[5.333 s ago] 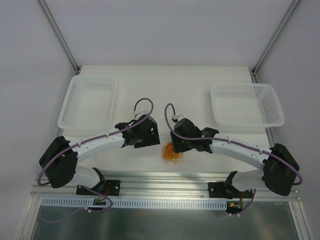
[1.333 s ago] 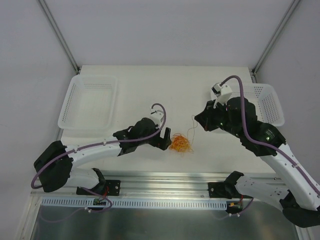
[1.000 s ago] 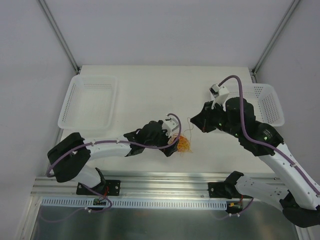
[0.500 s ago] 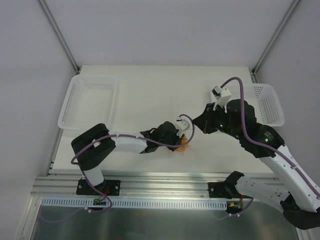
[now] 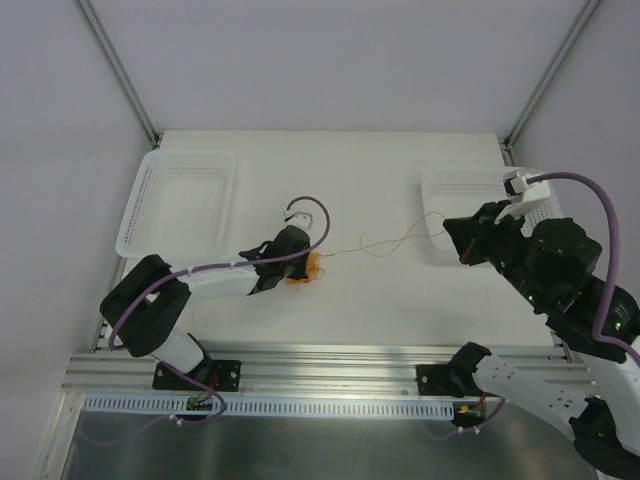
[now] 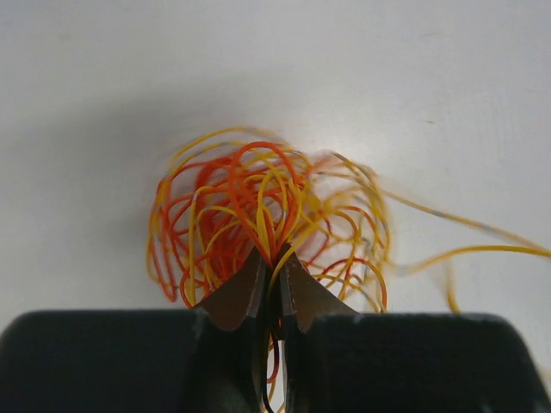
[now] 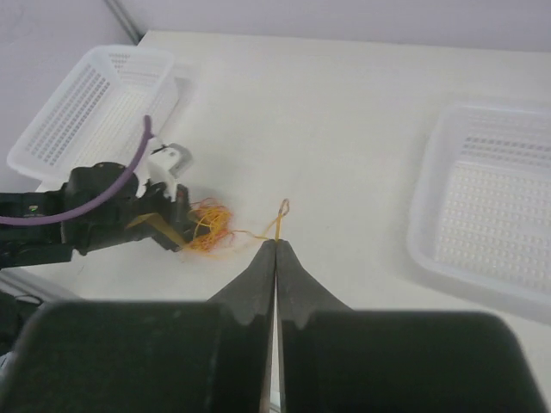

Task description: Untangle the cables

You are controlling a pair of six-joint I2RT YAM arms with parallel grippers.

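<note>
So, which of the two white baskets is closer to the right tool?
The right-hand basket: the right tool, shut on a thin yellow-orange cable, hangs by its near left corner. The left-hand basket is far off.

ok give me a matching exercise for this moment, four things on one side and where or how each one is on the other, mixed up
Things:
1. left tool
2. right tool
3. single strand
4. left basket

States or places:
A. on the left side of the table
B. shut on the tangle
C. stretched from the tangle towards the right tool
D. shut on the single strand

Pairs: 1-B, 2-D, 3-C, 4-A
</note>
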